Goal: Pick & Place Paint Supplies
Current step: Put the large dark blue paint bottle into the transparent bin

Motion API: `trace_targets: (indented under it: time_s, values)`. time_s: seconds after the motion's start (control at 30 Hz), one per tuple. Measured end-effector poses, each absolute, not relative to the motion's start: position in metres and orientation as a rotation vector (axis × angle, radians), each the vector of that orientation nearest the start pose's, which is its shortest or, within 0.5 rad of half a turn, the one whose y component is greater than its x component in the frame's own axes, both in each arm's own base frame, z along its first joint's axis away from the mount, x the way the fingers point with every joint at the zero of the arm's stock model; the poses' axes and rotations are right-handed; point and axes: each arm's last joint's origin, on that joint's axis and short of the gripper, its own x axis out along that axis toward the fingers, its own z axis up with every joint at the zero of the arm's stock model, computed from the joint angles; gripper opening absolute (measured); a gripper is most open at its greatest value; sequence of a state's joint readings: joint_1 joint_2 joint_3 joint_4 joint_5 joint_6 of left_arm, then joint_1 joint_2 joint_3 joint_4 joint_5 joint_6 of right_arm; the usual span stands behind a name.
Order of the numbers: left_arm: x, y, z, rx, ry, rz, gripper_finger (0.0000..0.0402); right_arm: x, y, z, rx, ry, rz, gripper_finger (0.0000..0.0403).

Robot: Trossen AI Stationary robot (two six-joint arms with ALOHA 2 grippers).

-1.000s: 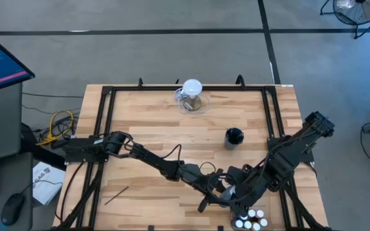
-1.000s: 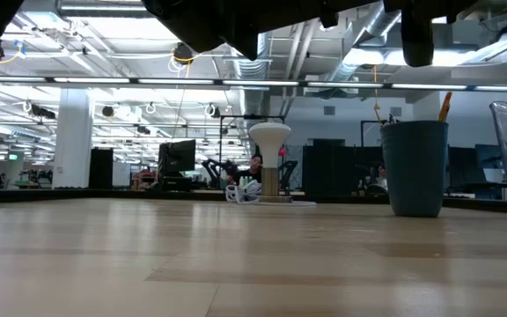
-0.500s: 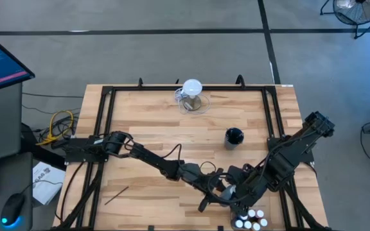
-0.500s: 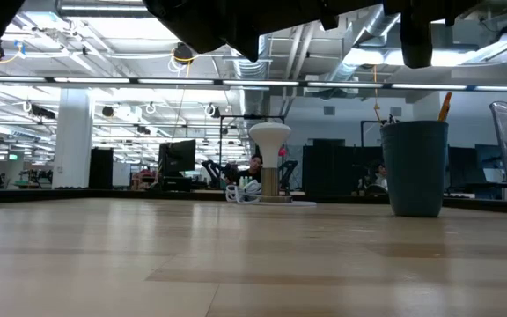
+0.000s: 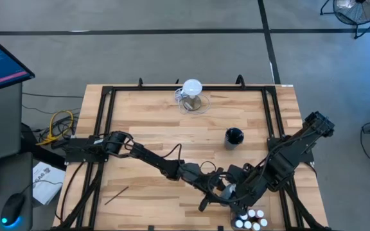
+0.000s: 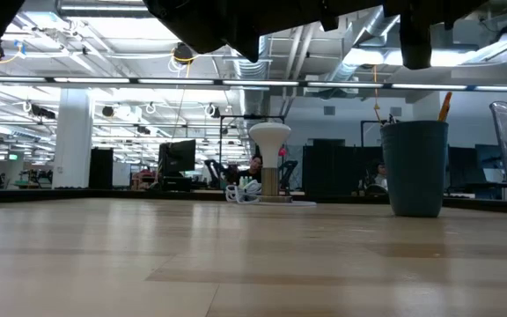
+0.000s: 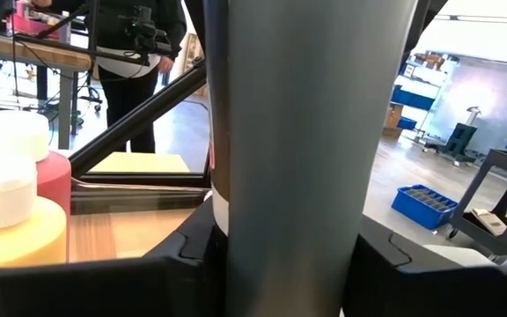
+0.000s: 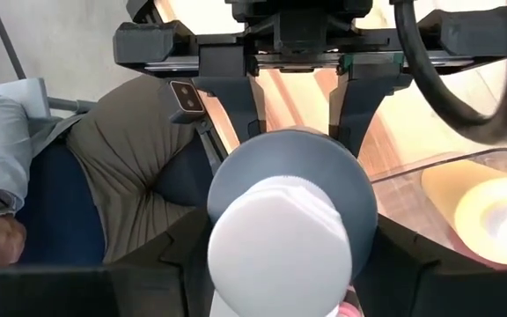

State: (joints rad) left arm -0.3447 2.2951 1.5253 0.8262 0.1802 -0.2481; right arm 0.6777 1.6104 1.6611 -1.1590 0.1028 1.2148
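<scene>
Nothing on the table has visibly shifted over the last second: both arms keep the same pose, and only a person far back in the room has moved a little.

Both grippers meet well away from the cup (image 5: 234,136), on the side of it facing away from the lamp. The left gripper (image 5: 219,190) reaches in from the far left, and the right gripper (image 5: 235,192) folds back from the right rail. Between them is a grey bottle (image 8: 280,233) with a white cap. In the left wrist view its grey body fills the middle, with that arm's dark fingers (image 7: 192,251) pressed against it on both sides, so the left gripper is clamped on the grey bottle at a middling width. The right wrist view looks down on the cap, with the left arm's tool seen beyond it. The right gripper sits over the grey bottle, but whether it is gripping cannot be told.

Just beside the grippers, still farther from the cup, is a cluster of small bottles (image 5: 250,219) with white caps. A pink bottle (image 7: 49,176) and a yellow bottle (image 7: 20,236), both white-capped, stand close to the grey bottle, the yellow one seemingly inside a clear container (image 8: 412,176). A thin brush (image 5: 116,195) lies on the wood, well apart from the cup, toward the left arm's base. Another brush handle (image 6: 444,106) sticks up out of the cup.
</scene>
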Motion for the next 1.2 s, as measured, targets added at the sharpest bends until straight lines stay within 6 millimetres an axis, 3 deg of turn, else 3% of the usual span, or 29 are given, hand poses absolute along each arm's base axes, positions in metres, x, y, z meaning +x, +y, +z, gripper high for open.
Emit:
trace_targets:
  time_s: [0.2,0.67,0.9,1.2]
  values:
    - [0.477,-0.176,0.178,-0.243,0.021,-0.524,0.016,0.243,0.199,0.353,0.668,1.162,-0.194,0.0192]
    - [0.479,-0.171,0.175,-0.26,0.084,-0.503,0.0282,0.232,0.206,0.35,0.706,1.212,-0.254,0.0188]
    - [0.479,-0.172,0.174,-0.237,0.085,-0.503,0.0288,0.222,0.217,0.35,0.749,1.23,-0.26,0.0187]
    - [0.471,-0.171,0.186,-0.208,0.073,-0.511,0.0281,0.194,0.233,0.349,0.791,1.238,-0.358,0.0182]
